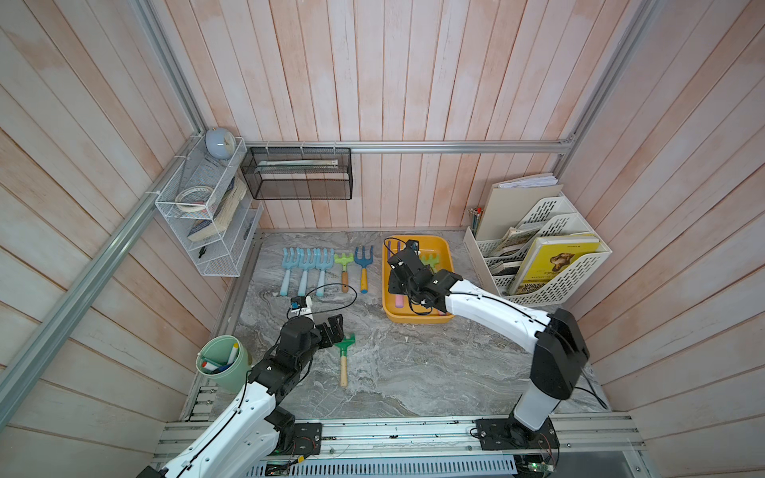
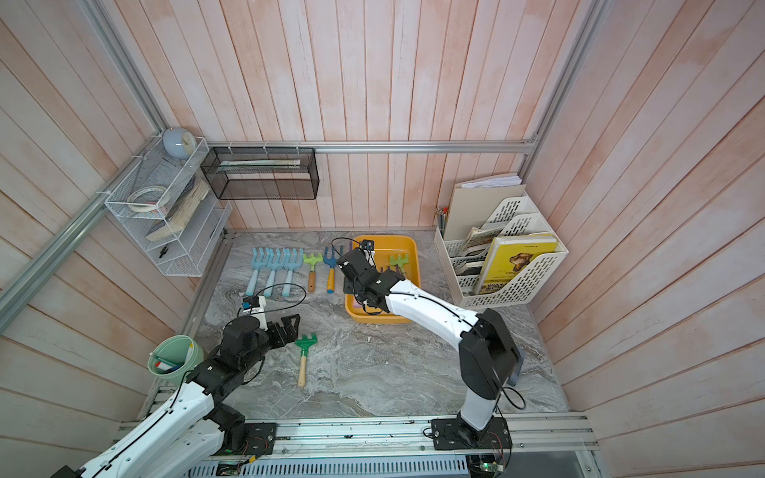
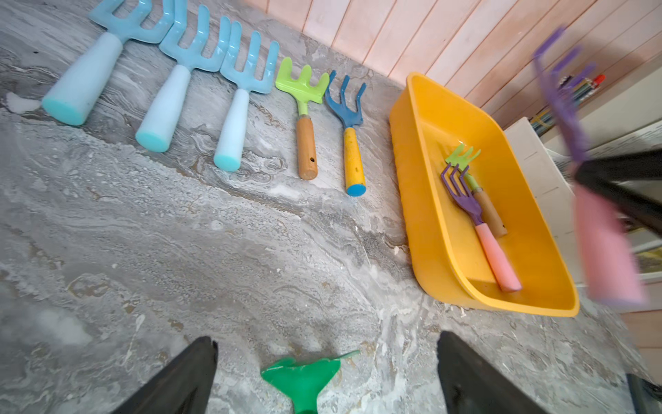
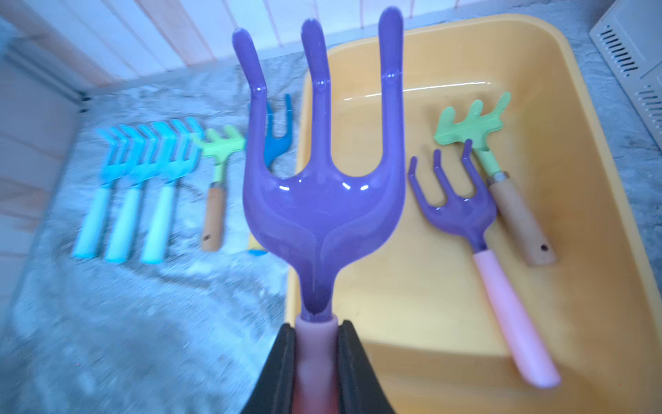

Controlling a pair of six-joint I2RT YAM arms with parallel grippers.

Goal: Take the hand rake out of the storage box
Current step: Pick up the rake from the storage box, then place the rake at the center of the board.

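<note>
My right gripper [image 4: 316, 331] is shut on the pink handle of a purple hand rake [image 4: 318, 200]. The rake is held up off the floor of the yellow storage box [image 4: 412, 286], over its left rim. In a top view the gripper [image 1: 395, 273] sits at that edge of the box [image 1: 439, 244]. Two more rakes lie in the box, a purple one with a pink handle [image 4: 462, 215] and a light green one with a wooden handle [image 4: 473, 122]. My left gripper [image 3: 326, 338] is open just above a green rake [image 3: 304, 376] that lies on the table.
A row of rakes lies left of the box: three light blue [image 1: 304, 265], one light green [image 1: 344, 269], one dark blue [image 1: 363, 265]. A white file rack [image 1: 550, 256] stands right of the box. A green cup [image 1: 223, 364], a wire shelf [image 1: 207, 215] and a black mesh basket [image 1: 298, 174] are at the left.
</note>
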